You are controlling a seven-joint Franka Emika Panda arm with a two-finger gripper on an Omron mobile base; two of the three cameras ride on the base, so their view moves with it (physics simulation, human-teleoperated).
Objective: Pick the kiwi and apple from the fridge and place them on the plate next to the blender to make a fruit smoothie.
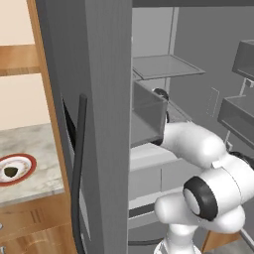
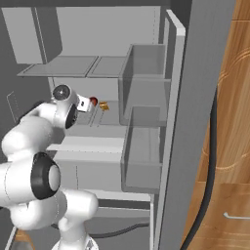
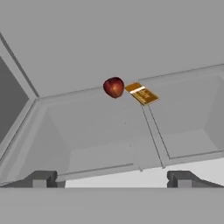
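Reaching into the fridge [image 2: 141, 122], with the gripper [image 3: 111, 179] spread wide and holding nothing, both tips set far apart at the bottom of the hand view. Straight ahead of the jaws, slightly left of centre and well apart from them: the apple [image 3: 113, 87], resting on a shelf at the back wall. Roundish, so no long axis to line up with. Just beside it on its right, an orange packet [image 3: 141, 93], close enough to catch a fingertip on a wide approach. Below the line of travel, two clear drawers [image 3: 100, 135]; open room above them for a level advance. Already lying on the plate [image 1: 29, 159] out on the surface [image 1: 30, 144] left of the fridge: the kiwi [image 1: 11, 171].
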